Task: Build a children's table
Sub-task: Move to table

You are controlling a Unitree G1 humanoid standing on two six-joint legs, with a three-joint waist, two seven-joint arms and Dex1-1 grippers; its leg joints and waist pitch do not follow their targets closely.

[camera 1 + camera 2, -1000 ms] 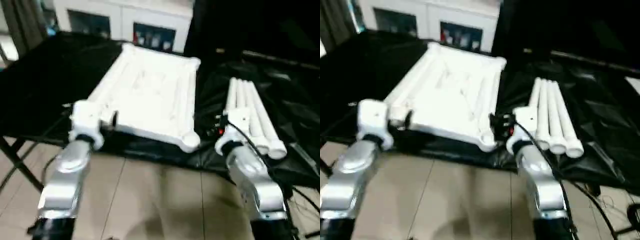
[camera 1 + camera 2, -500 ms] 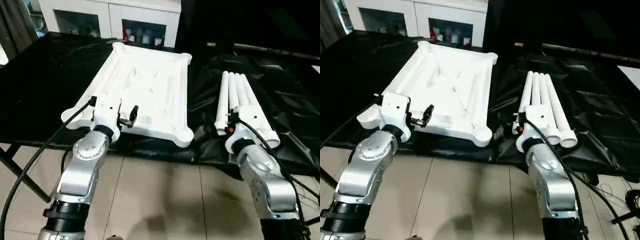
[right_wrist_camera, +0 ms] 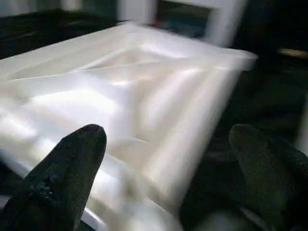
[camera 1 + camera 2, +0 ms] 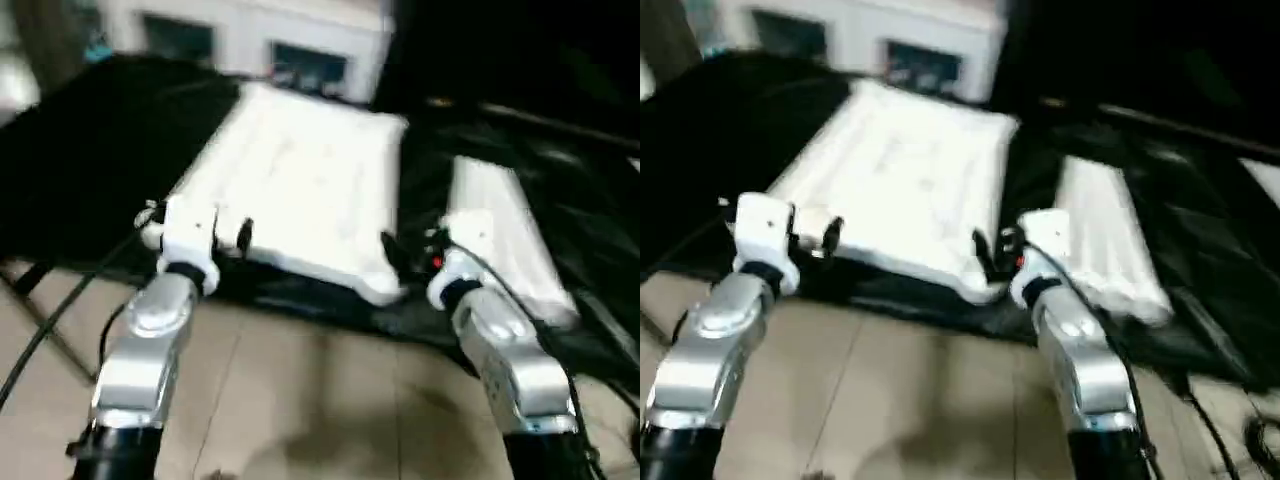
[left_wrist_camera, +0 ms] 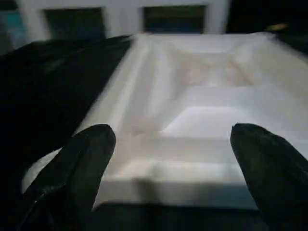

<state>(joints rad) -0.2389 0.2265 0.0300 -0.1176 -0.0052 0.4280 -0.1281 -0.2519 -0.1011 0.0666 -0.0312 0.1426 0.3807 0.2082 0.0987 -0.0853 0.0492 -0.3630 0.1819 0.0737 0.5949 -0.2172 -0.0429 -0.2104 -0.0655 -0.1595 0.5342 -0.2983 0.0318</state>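
The children's table lies in parts on a black-covered surface. Its white top (image 4: 300, 190) rests upside down with the ribbed underside showing (image 5: 192, 96). The white legs (image 4: 505, 235) lie side by side to its right. My left gripper (image 4: 230, 235) hovers at the top's near left edge, open, with nothing between its fingers (image 5: 86, 159). My right gripper (image 4: 992, 250) is at the top's near right corner, between the top and the legs. It is also open and empty, with its fingers (image 3: 72, 163) spread wide at the top's right edge.
A white cabinet with glass doors (image 4: 250, 40) stands behind the work surface. The black cover (image 4: 90, 150) hangs over the near edge above a tiled floor (image 4: 300, 400). A black cable (image 4: 40, 340) runs down past my left forearm.
The whole picture has shaken and shifted with the camera. My right gripper now stands nearer the top's near right corner than half a second ago. Both grippers stay open.
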